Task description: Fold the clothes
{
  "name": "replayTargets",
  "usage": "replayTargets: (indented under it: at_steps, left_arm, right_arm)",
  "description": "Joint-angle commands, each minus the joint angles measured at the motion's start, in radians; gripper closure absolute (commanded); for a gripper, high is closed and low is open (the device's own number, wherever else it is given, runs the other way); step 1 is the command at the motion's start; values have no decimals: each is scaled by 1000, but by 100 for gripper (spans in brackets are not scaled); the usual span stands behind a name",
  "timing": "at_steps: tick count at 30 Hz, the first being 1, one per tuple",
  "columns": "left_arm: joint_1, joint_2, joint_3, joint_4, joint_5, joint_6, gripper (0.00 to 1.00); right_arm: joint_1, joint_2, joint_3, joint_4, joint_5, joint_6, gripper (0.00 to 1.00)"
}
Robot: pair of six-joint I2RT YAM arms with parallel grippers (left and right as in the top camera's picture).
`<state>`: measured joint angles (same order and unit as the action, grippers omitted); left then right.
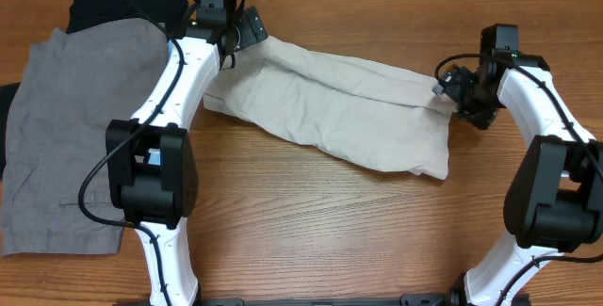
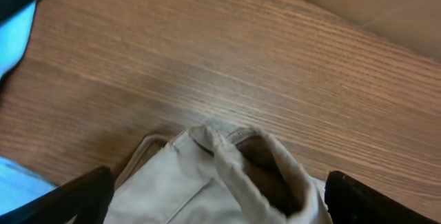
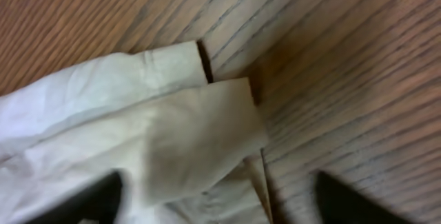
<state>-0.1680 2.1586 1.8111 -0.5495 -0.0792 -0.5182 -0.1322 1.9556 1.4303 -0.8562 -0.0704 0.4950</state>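
Cream shorts (image 1: 330, 108) — ends btwn spread L pincer (image 1: 242, 35), R pincer (image 1: 449, 88).

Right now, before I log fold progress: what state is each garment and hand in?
beige shorts: lying stretched out, wrinkled
grey shorts: spread flat
black garment: bunched up
left hand: open, straddling the beige shorts' edge
right hand: open, straddling a beige shorts corner

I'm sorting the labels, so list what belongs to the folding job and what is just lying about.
Job in hand: cream-beige shorts; grey shorts; black garment; light-blue piece.
Just there: wooden table; tan board at the table's far edge.
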Motion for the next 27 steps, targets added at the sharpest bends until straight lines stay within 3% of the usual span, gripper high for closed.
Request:
replayTargets:
  at_steps: [1, 7, 12, 14, 16, 17, 19, 21, 27]
  left_arm:
    - [2, 4, 54, -18, 50, 121, 0]
    - [2, -43, 284, -300, 98, 222, 0]
    - [3, -55, 507, -531, 118, 294, 0]
    - [3, -55, 571, -585, 190, 401, 3]
    - [-7, -55, 581, -619, 230, 465, 34]
    - [-14, -52, 579, -636, 231, 481, 63]
    - [-34, -40, 561, -678, 226, 519, 87]
    - [-55, -26, 522, -706, 226, 554, 96]
    - [-137, 30, 344, -639, 230, 647, 96]
  right_arm:
    - [-6, -18, 63, -16, -29, -18, 0]
    - [13, -96, 216, -164, -77, -167, 1]
    - [68, -129, 275, -240, -107, -290, 15]
    - [90, -123, 270, -252, -86, -294, 22]
    - [98, -119, 264, -252, -77, -284, 30]
    - [98, -119, 264, -250, -77, -272, 32]
    - [95, -119, 264, -245, -79, -244, 33]
    - [84, -119, 264, -243, -87, -229, 34]
    - [58, -119, 264, -265, -96, -229, 34]
